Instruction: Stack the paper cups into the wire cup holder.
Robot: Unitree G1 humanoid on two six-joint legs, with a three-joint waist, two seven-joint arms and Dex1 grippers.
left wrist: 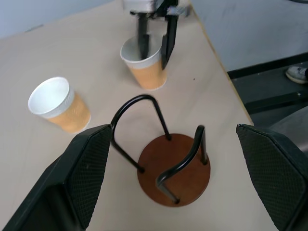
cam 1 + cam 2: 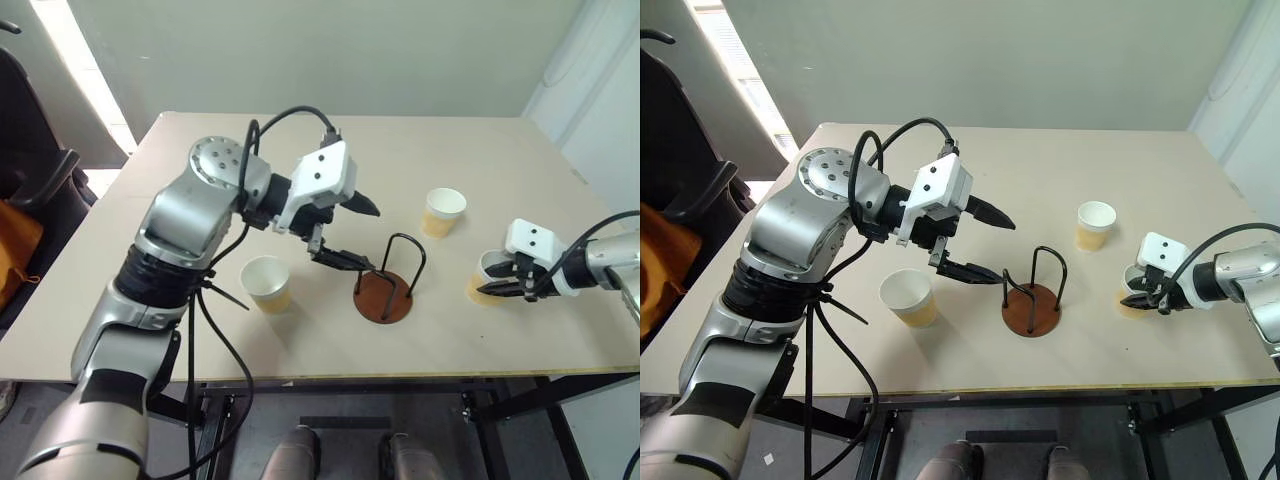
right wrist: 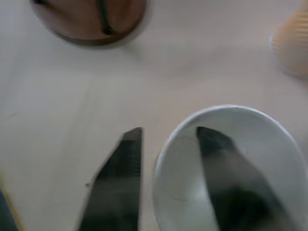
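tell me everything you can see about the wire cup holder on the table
The wire cup holder is a round reddish-brown disc, wood by the look of it, with two thin black wire hoops rising from it. It stands upright and empty on the table, between the cups. Nothing touches it: the left gripper hangs open just beside and above it, one fingertip close to a hoop.

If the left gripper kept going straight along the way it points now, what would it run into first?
Most likely the wire cup holder: it sits centred between the left gripper's open fingers, nearer than the two paper cups beyond. Depth is uncertain.
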